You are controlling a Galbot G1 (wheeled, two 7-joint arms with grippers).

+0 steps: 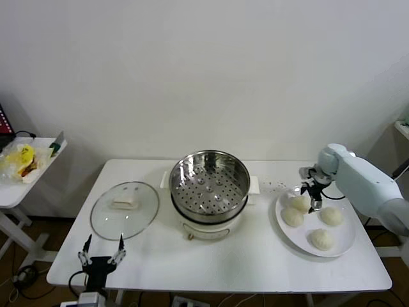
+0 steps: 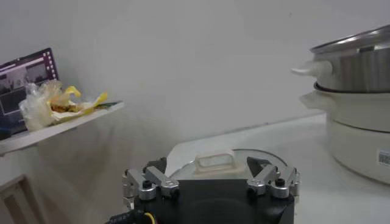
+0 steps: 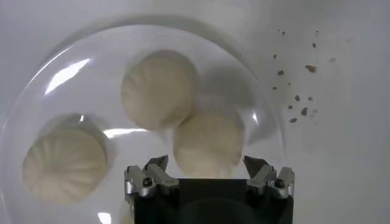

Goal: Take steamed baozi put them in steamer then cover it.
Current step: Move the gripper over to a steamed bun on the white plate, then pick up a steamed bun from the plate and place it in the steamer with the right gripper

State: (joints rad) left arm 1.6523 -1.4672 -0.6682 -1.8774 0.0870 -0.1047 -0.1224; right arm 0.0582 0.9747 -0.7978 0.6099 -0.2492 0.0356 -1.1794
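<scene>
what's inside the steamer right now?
Only the perforated tray shows inside the steamer; no baozi in it. Below the tray is hidden. All four baozi sit on the plate, under the open right gripper. Cover lies on the table.

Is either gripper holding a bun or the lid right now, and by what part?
Nothing is held. The right gripper is open above a bun on the plate; the left gripper is open near the lid.
</scene>
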